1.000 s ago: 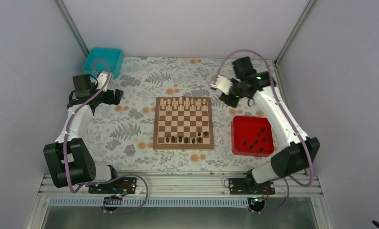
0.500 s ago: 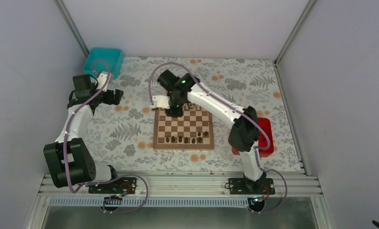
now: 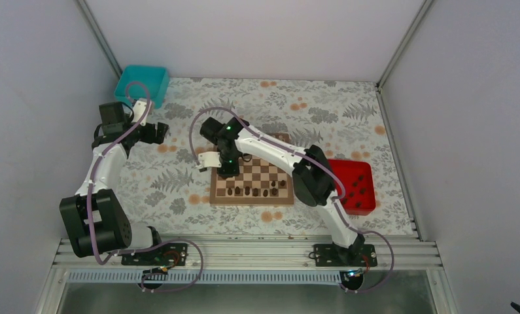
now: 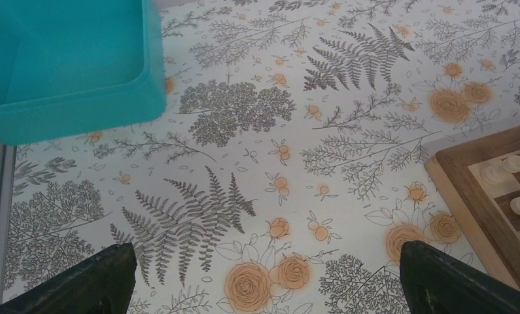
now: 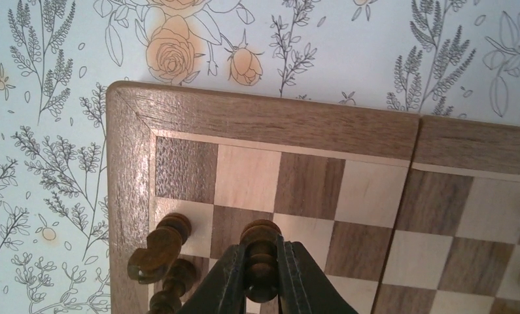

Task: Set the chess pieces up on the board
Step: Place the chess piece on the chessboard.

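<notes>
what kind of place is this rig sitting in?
Looks like an enclosed lab test cell, not a home: plain grey panel walls, left arm and right arm bolted to a metal rail, chessboard on a floral cloth.

The square wooden chessboard (image 3: 244,200) lies about the middle of the tabletop; the red square plastic tray (image 3: 358,207) sits just right of it, toward the right edge; the teal plastic bin (image 3: 146,75) stands in the far left corner; tiny dark brown-black chess pieces (image 3: 247,191) line the chessboard's near row; others lie in the tray; the right gripper (image 5: 261,261), over the chessboard's left side, grips one.
</notes>
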Controlling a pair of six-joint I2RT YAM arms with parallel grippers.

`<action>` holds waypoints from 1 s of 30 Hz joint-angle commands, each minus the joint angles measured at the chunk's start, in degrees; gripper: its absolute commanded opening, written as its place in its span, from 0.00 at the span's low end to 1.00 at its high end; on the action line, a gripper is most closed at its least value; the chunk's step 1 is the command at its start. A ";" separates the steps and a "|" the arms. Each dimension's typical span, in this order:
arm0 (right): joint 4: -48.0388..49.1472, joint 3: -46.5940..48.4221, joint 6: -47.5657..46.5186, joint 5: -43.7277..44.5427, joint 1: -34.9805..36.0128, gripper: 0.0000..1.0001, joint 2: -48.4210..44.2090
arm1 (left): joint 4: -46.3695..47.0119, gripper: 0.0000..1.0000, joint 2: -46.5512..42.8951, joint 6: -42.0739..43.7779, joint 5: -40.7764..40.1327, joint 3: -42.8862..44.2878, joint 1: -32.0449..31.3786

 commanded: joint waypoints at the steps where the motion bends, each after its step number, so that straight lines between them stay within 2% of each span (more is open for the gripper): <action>1: 0.73 0.15 -0.67 -1.45 1.50 0.13 1.34 | 0.24 1.00 -0.52 0.04 1.37 0.80 0.44; 22: 0.59 2.07 -0.96 -0.44 2.76 0.13 5.96 | 0.53 1.00 -0.45 0.13 2.01 0.54 0.79; 27: 0.49 1.90 -0.98 -0.23 2.76 0.18 5.03 | 0.54 1.00 -0.33 0.22 2.05 0.54 0.88; 30: 1.19 1.95 -0.74 0.41 2.76 0.30 3.65 | 0.55 1.00 -0.40 0.22 2.12 0.47 0.96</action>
